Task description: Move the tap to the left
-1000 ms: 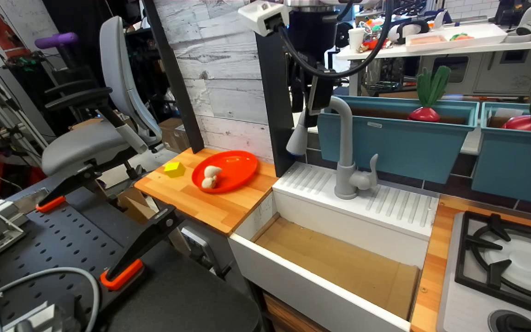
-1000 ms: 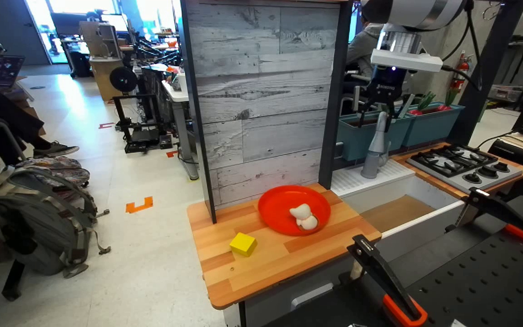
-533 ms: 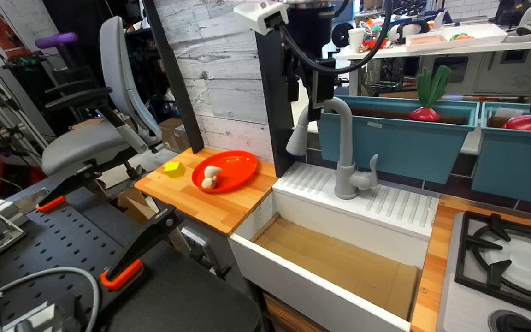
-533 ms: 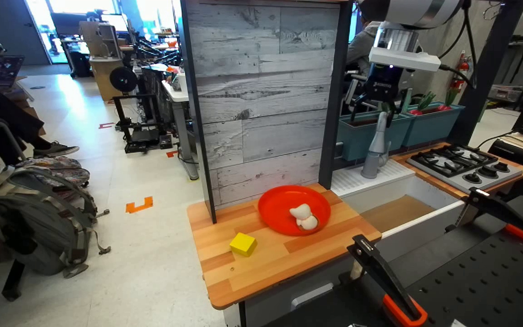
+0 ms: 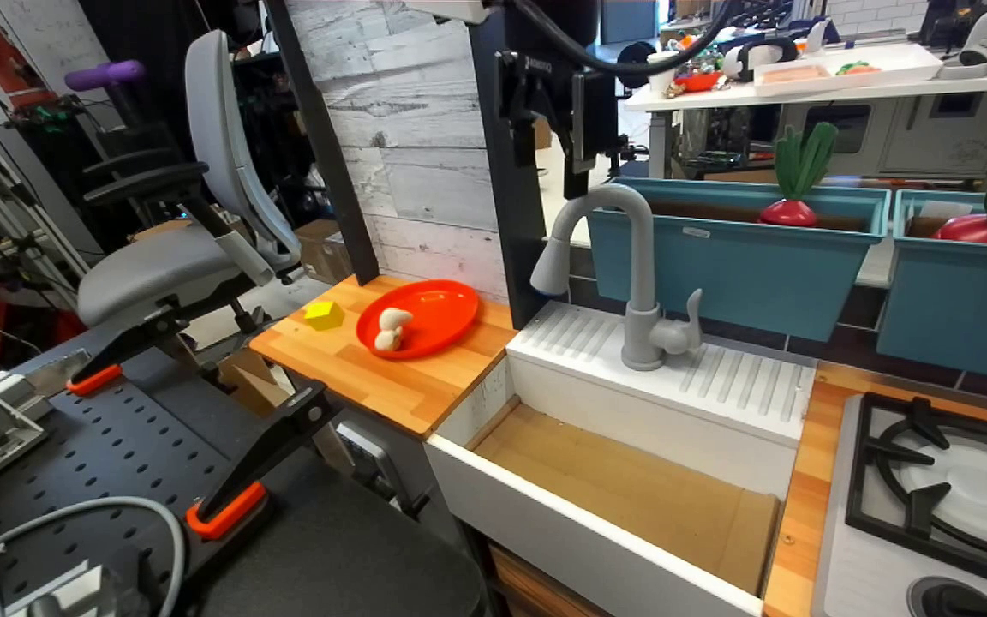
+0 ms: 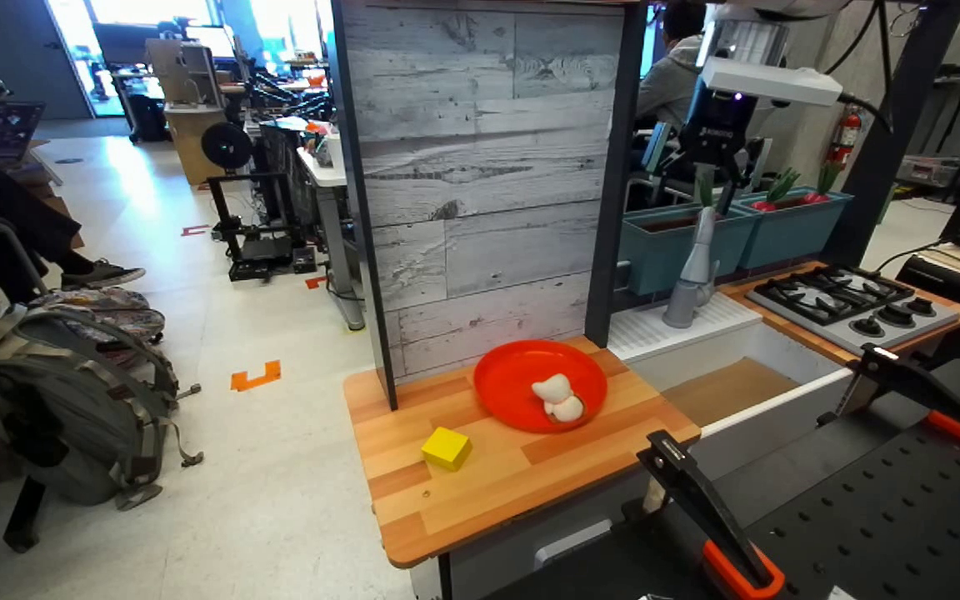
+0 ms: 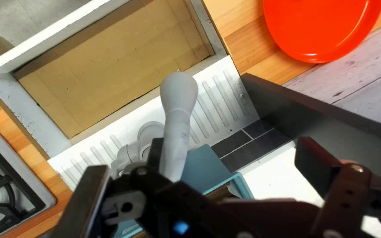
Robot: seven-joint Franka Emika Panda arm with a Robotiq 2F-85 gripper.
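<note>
Above the tap (image 5: 643, 257), I hold my jaws wide apart, gripping nothing; only the exterior views show the yellow block (image 5: 324, 315), well away from the tap.

The tap (image 5: 643, 257) looks smooth and matt, perhaps plastic, the plate (image 5: 444, 315) glossy, the worktop (image 5: 391, 390) wood.

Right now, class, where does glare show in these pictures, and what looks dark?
Wrist view: a streak of glare on the red plate, the gripper mostly dark; in an exterior view, the far windows blown out, with bright glare on the floor.
</note>
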